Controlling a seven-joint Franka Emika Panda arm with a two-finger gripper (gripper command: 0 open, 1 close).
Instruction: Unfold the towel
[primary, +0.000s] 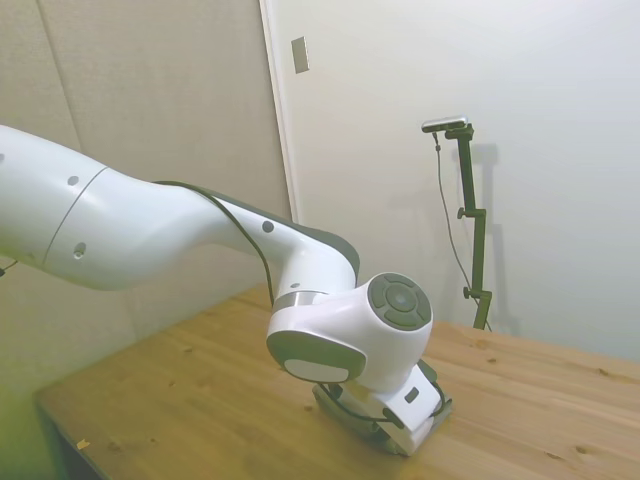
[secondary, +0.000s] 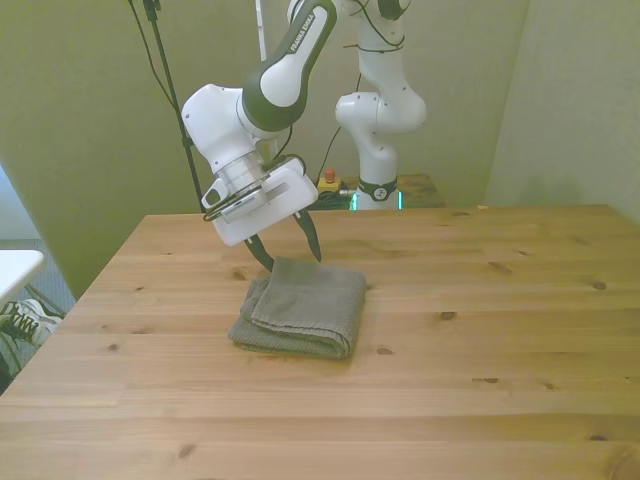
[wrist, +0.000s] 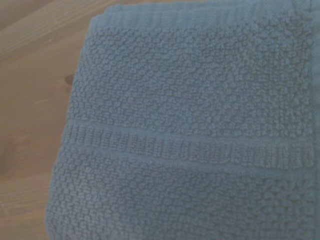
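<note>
Robot lab: Franka arm (secondary: 290, 60), bare walls (primary: 560, 120).

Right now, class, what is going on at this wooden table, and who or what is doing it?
A white robot arm is working on a folded grey-green towel that lies on the wooden table. Its gripper is tilted down at the towel's far edge, with the jaws spread open and the tips at or just above the cloth. The towel is not gripped yet and lies in thick layers, so the unfolding has not begun. The wrist view shows the terry weave and a woven band close up.

Towel (secondary: 303, 305) folded on the table (secondary: 480, 400), left of centre in the front view, fingers (secondary: 311, 236) at its far edge.
</note>
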